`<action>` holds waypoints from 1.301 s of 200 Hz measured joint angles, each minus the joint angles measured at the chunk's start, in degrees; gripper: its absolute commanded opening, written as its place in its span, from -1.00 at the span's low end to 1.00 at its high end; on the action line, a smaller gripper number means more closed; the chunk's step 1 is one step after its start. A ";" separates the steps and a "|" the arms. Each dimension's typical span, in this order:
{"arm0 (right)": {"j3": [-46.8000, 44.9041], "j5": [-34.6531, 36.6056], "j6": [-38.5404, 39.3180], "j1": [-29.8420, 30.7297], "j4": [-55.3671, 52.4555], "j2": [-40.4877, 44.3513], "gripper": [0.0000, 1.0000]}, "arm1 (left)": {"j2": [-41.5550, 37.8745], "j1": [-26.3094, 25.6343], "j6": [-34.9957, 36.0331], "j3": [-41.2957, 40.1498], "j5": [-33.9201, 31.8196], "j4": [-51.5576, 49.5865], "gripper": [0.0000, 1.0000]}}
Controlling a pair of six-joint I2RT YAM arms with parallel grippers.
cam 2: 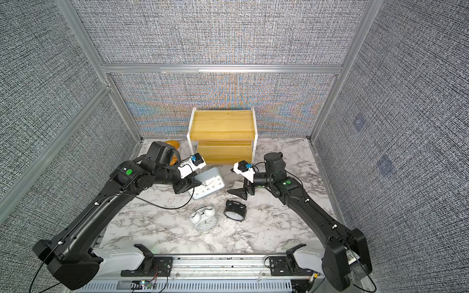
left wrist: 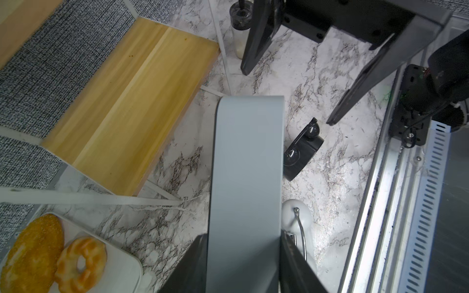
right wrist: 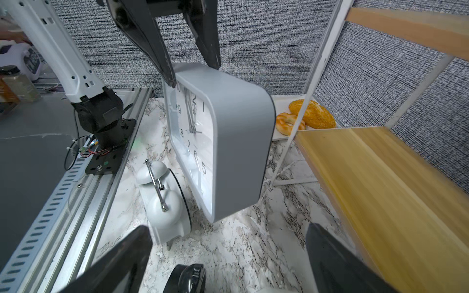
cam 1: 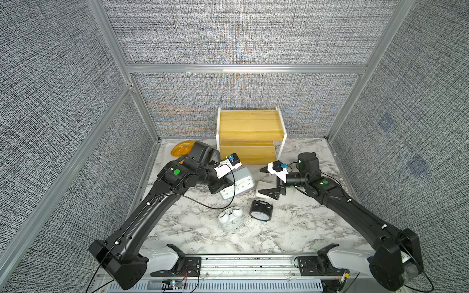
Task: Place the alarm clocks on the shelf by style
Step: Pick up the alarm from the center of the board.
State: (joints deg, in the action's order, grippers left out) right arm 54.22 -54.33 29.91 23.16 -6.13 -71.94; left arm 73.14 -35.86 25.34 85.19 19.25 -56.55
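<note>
The left gripper [right wrist: 193, 72] is clamped on the grey-blue rectangular alarm clock [right wrist: 241, 142], one finger on the white face and the other on the back. The clock hangs tilted below the fingers. Whether its lower corner touches the marble tabletop [cam 1: 193, 236] cannot be determined. Just beyond the held clock stands the two-tier shelf [cam 1: 250, 124], with yellow boards in a white frame. A white tray [left wrist: 121, 266] lies beside this arm's wrist, carrying an oval bread loaf and a ring doughnut [left wrist: 81, 261].

The right gripper [cam 1: 266, 182] faces the held clock with its jaws spread wide and holds nothing. The small white square clock [cam 1: 261, 186] lies directly under the jaws; contact cannot be confirmed. Nearer the arm bases, the black twin-bell clock [cam 1: 261, 210] and the white twin-bell clock [cam 1: 230, 218] rest on the tabletop, close together but apart. A small jar with a dark lid [left wrist: 239, 28] stands past the shelf's leg.
</note>
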 measured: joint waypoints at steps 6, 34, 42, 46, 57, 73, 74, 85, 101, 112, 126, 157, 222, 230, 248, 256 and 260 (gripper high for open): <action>0.63 -0.59 0.66 0.00 -0.83 -0.37 0.98 | 0.13 -0.02 0.59 0.33 0.81 -0.17 -0.51; 3.58 -3.21 2.40 0.11 -4.28 -2.40 0.98 | 0.70 -0.85 3.26 1.18 3.23 -0.76 -0.51; 4.68 -3.65 2.97 0.28 -5.29 -3.15 0.98 | 1.05 -1.11 3.58 1.51 3.39 -1.05 -0.51; 5.20 -3.87 3.15 0.42 -5.84 -3.52 0.98 | 1.22 -1.20 3.82 1.60 3.39 -1.16 -0.51; 6.51 -4.55 3.89 0.90 -7.50 -4.37 0.97 | 1.88 -1.44 4.50 1.92 3.32 -1.55 -0.51; 7.85 -5.20 4.92 1.44 -9.77 -5.35 0.95 | 2.67 -1.55 4.68 2.23 2.84 -1.81 -0.51; 7.91 -5.25 4.96 1.49 -9.90 -5.40 0.94 | 2.73 -1.57 4.70 2.25 2.75 -1.81 -0.51; 8.37 -5.64 5.49 1.79 -11.17 -5.84 0.90 | 3.02 -1.64 4.90 2.47 2.51 -1.81 -0.51; 8.61 -6.08 5.97 2.03 -12.41 -6.12 0.82 | 3.13 -1.81 5.27 2.80 2.21 -1.81 -0.51; 8.63 -6.29 6.08 2.21 -13.00 -6.16 0.75 | 3.13 -1.88 5.38 2.86 1.95 -1.81 -0.51; 8.70 -6.91 6.19 2.36 -13.40 -6.27 0.66 | 3.13 -1.97 5.79 2.86 1.70 -1.81 -0.51; 9.31 -7.19 6.23 2.60 -14.53 -7.08 0.46 | 3.13 -2.25 6.10 2.86 1.33 -1.90 -0.51; 9.88 -5.95 6.12 2.62 -15.04 -7.65 0.05 | 3.10 -2.62 6.19 2.58 1.53 -2.19 -0.51; 9.88 -5.81 6.10 2.62 -15.04 -7.63 0.04 | 3.08 -2.62 6.19 2.49 1.55 -2.19 -0.51; 9.88 -5.66 5.97 2.62 -15.04 -7.63 -0.10 | 3.02 -2.62 6.21 2.29 1.70 -2.16 -0.50; 9.88 -5.64 5.95 2.62 -15.08 -7.63 -0.14 | 2.95 -2.62 6.14 2.21 1.70 -2.16 -0.48; 9.88 -5.62 5.90 2.62 -15.08 -7.63 -0.15 | 2.91 -2.62 6.10 2.16 1.70 -2.14 -0.48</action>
State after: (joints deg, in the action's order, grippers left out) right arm 64.10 -59.94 35.81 25.78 -21.21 -79.57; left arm 76.05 -38.48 31.44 87.35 20.95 -58.70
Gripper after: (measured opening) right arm 0.453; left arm 0.463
